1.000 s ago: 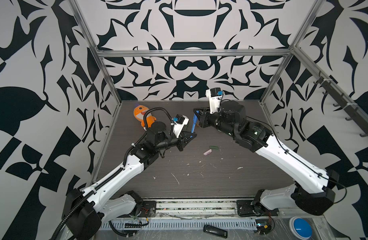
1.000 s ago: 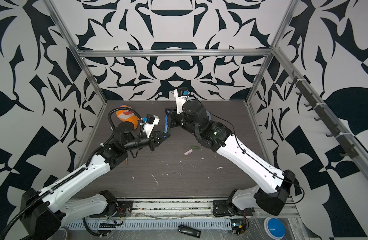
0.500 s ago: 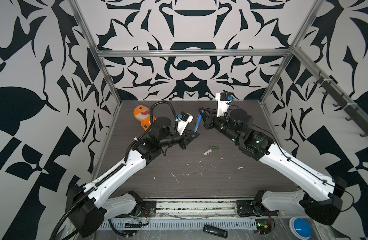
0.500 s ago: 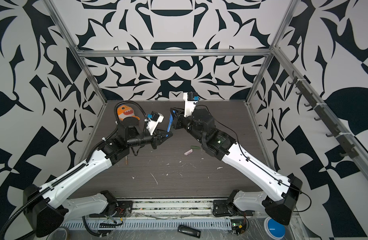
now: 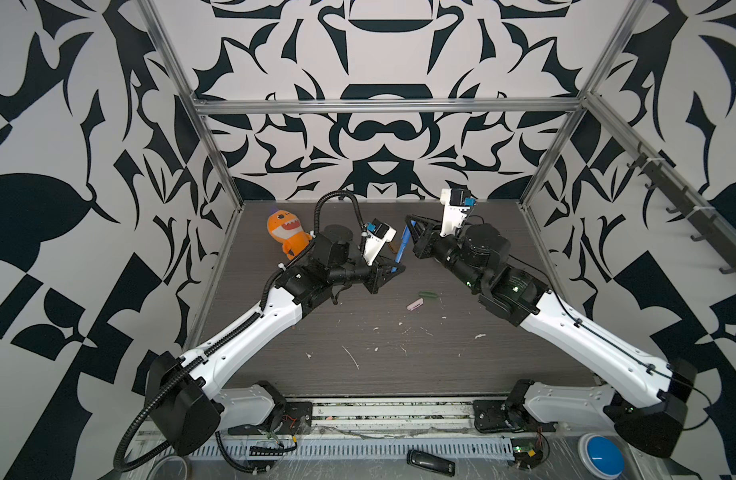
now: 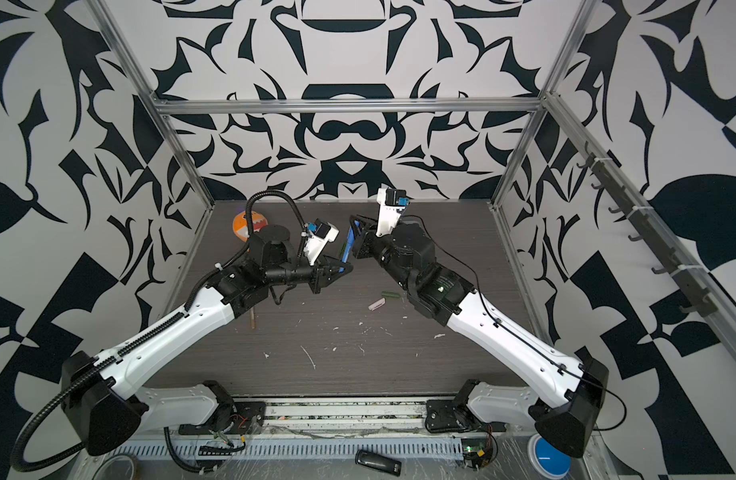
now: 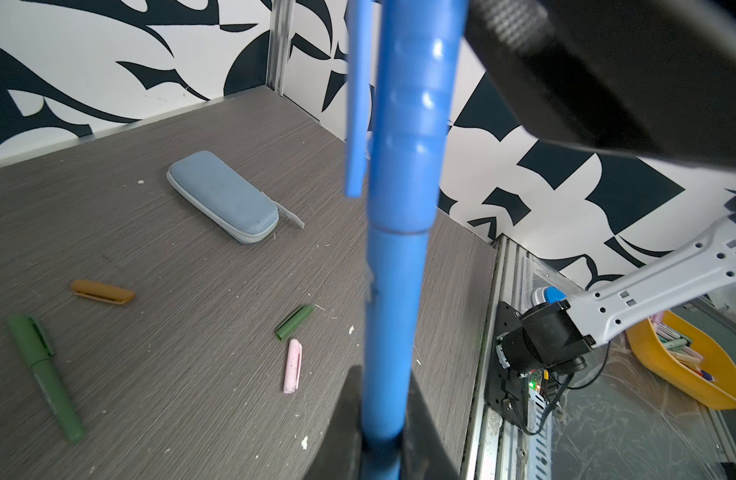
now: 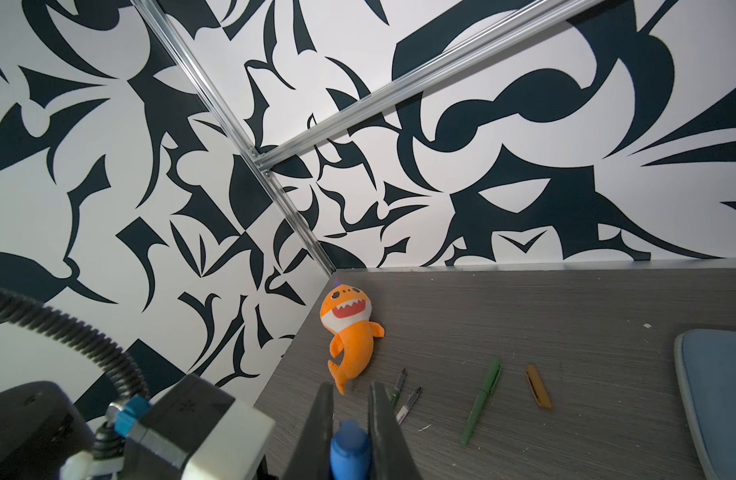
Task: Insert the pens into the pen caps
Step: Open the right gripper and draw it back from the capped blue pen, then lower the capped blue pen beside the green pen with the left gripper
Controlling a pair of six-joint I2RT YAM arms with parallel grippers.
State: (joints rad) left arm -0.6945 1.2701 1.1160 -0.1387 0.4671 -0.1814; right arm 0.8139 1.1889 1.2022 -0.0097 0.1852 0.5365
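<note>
Both clamped | L end effector [image 7: 380,399]: pen [image 7: 393,299] | R end effector [image 8: 350,399]: cap [image 7: 407,166]

A robotics lab cell: patterned walls [image 5: 378,50], aluminium frame [image 5: 382,104].

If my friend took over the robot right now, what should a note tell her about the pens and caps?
Left gripper: shut on the blue pen, at its bare end.
Right gripper: shut on the blue cap, which looks seated on that pen.
Done: blue pair joined, not yet set down; the capped green pen lies on the table.
Left: green cap, pink cap and orange-brown cap lie loose. The bare green pen and white pen lie by the shark toy; the orange-brown pen shows beside the left arm.
</note>
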